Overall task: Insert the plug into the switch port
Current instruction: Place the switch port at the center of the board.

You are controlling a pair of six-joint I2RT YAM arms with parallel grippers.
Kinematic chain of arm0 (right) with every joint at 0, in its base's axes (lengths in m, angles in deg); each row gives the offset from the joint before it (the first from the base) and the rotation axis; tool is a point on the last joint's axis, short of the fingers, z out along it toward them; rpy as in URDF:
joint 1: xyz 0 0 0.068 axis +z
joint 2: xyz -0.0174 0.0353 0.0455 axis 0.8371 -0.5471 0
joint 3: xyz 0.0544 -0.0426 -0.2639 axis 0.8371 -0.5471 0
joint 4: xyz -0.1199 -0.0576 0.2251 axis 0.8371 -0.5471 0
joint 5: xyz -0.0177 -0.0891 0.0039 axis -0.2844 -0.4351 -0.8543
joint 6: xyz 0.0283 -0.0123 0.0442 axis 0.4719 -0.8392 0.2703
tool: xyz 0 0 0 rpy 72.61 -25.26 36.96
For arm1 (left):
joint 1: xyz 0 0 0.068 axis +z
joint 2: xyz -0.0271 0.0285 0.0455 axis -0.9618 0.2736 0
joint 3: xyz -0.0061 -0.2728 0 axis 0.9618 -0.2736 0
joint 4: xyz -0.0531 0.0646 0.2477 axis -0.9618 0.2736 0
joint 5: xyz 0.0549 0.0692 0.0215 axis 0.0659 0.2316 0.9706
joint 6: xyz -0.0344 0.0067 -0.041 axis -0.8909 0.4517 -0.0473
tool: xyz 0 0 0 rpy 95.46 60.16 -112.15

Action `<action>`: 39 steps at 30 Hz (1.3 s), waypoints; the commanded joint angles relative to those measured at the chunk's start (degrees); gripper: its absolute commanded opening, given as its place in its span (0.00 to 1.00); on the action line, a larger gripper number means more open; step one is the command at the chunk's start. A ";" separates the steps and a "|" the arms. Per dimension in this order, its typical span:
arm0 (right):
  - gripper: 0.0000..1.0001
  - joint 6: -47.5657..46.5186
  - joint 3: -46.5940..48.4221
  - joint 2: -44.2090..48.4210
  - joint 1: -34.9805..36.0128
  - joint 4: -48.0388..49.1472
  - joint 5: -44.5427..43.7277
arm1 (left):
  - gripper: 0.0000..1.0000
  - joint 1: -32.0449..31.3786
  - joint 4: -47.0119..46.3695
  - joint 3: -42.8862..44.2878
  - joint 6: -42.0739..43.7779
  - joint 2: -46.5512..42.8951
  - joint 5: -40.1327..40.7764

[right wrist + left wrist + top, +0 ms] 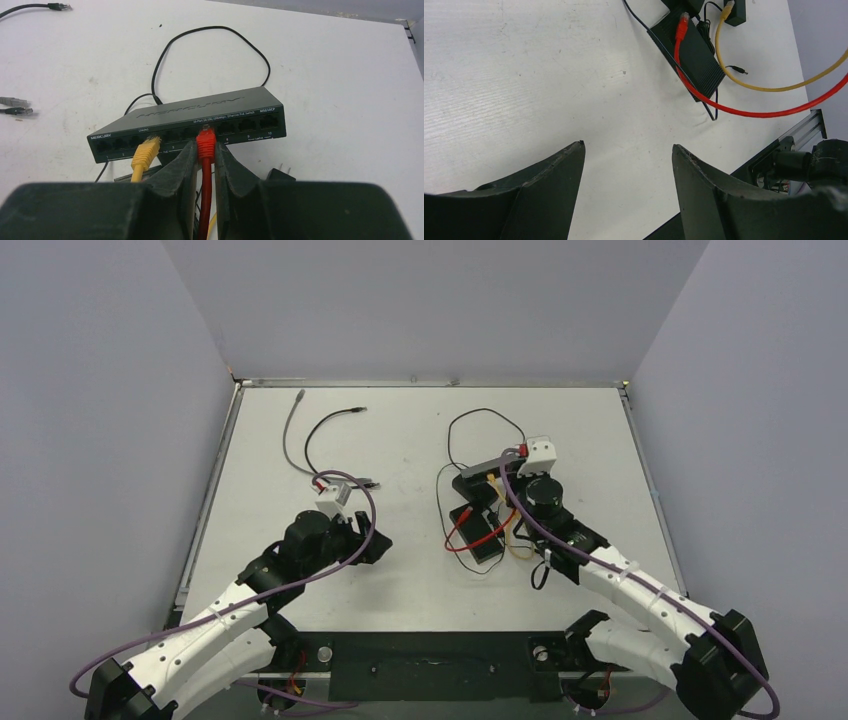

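Reaching toward frame centre with right gripper (206, 151) pinched on red plug (205, 139) at switch (200, 114) port; holding left gripper (628, 146) wide, centre-left.

A grey cable (288, 435) and a thin black cable (318, 428) lie loose at the far left of the white table (420, 585). A black power brick (478, 532) sits right of centre, with a yellow cable (774, 90) curving just beside it.
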State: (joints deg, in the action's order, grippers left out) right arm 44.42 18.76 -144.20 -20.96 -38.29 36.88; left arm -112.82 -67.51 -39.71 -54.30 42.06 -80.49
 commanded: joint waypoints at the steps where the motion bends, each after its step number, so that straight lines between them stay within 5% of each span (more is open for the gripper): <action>1: 0.00 1.79 6.89 -5.56 -4.48 14.47 5.08 | 0.62 0.67 -2.55 0.23 1.50 -0.74 -0.99; 22: 0.00 2.25 23.34 -35.85 -13.01 12.25 13.61 | 0.62 2.16 -1.87 0.16 2.46 -0.91 -2.58; 33: 0.00 3.56 32.78 -48.70 -15.17 2.77 12.51 | 0.62 2.65 -1.54 0.41 2.44 -0.93 -3.14; 39: 0.25 4.21 37.67 -52.73 -16.59 -4.16 12.90 | 0.62 2.82 -1.86 0.39 2.19 -0.19 -3.79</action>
State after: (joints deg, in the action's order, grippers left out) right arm 47.57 51.91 -195.65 -36.26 -39.69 50.17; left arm -110.37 -67.47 -39.71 -52.86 41.49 -83.05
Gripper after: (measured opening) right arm 0.198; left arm 0.620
